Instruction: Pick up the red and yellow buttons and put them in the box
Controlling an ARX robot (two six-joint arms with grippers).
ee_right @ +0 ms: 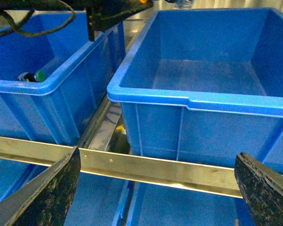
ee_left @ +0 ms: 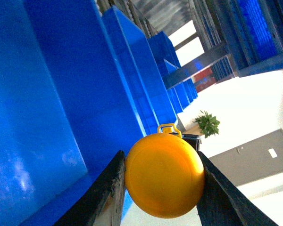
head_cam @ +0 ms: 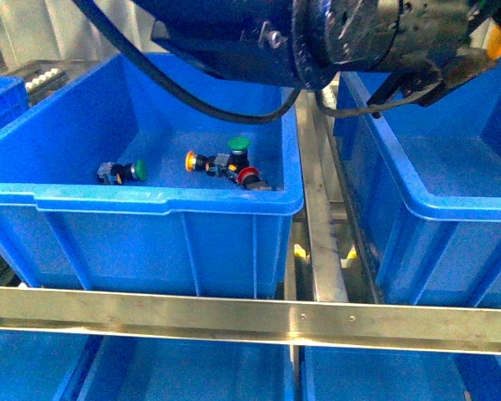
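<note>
A yellow button (ee_left: pixel 164 175) fills the lower centre of the left wrist view, its glossy cap pinched in our left gripper (ee_left: pixel 160 157), while our right gripper (ee_right: pixel 158 155) hangs spread and empty before the bare box (ee_right: pixel 193 101). Mid-frame in the front view, a red button (head_cam: pixel 249 177) and a second yellow button (head_cam: pixel 190 160) lie among green buttons (head_cam: pixel 238 144) in the left bin (head_cam: pixel 150 200). We judge the slick, round cap could squirt free, or land on the rail (head_cam: pixel 317 209) if released short.
</note>
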